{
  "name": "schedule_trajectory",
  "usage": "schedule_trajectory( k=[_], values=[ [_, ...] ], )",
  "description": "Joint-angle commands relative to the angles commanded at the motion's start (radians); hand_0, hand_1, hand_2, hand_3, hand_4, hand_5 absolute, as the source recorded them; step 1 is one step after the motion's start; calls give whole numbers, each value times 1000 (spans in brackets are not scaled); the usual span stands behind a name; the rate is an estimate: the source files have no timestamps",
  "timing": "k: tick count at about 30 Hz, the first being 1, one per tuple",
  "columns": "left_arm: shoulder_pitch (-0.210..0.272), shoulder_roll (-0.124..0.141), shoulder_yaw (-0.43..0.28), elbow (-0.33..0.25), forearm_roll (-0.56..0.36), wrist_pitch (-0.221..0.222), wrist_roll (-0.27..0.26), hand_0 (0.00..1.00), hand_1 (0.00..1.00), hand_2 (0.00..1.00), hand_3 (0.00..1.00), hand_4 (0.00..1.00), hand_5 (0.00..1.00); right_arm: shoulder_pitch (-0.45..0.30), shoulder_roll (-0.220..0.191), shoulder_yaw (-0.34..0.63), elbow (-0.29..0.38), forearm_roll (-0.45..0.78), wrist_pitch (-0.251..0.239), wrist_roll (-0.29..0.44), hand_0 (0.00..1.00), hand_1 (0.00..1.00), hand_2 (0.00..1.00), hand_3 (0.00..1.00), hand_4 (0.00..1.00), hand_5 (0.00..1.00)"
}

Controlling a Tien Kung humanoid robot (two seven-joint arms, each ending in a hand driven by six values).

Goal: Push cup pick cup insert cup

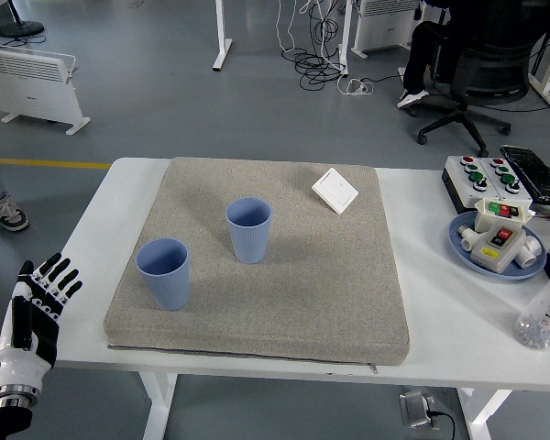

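Note:
Two blue ribbed cups stand upright on the grey mat (284, 302). One cup (163, 273) is near the mat's left front, the other cup (248, 229) sits a little right and farther back. My left hand (35, 307) hovers off the table's left front corner, fingers spread and holding nothing, well apart from both cups. My right hand does not show.
A small white square card (335, 190) lies at the mat's far right. On the table's right side are a button box (485, 179), a blue plate (467, 249) with a switch device, and a clear bottle (543, 316). A seated person's legs show at the top right.

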Motion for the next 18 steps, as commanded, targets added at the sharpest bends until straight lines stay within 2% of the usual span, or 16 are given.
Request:
schedule_trajectory(
  k=[2, 3, 7, 11, 18],
  values=[
    [17, 8, 23, -11, 46, -4, -25, 620, 668, 661, 651, 637, 998, 0, 0, 0, 0, -2, 0, -1, 755, 629, 650, 560, 79, 462],
    [23, 13, 38, -16, 72, -6, -37, 528, 608, 591, 576, 631, 998, 1, 0, 0, 0, -3, 0, -1, 755, 629, 650, 560, 79, 462],
    [39, 30, 104, -29, 188, -24, -58, 528, 608, 591, 576, 631, 998, 2, 1, 0, 0, -1, 0, -1, 755, 629, 650, 560, 79, 462],
    [34, 38, 161, -21, 284, -39, -54, 532, 600, 573, 562, 631, 998, 4, 1, 0, 0, 3, 0, -1, 755, 629, 650, 560, 79, 463],
    [5, 33, 204, -7, 329, -49, -37, 552, 601, 573, 561, 646, 998, 6, 1, -1, 0, 8, 0, -1, 755, 630, 650, 560, 79, 466]
  ],
)
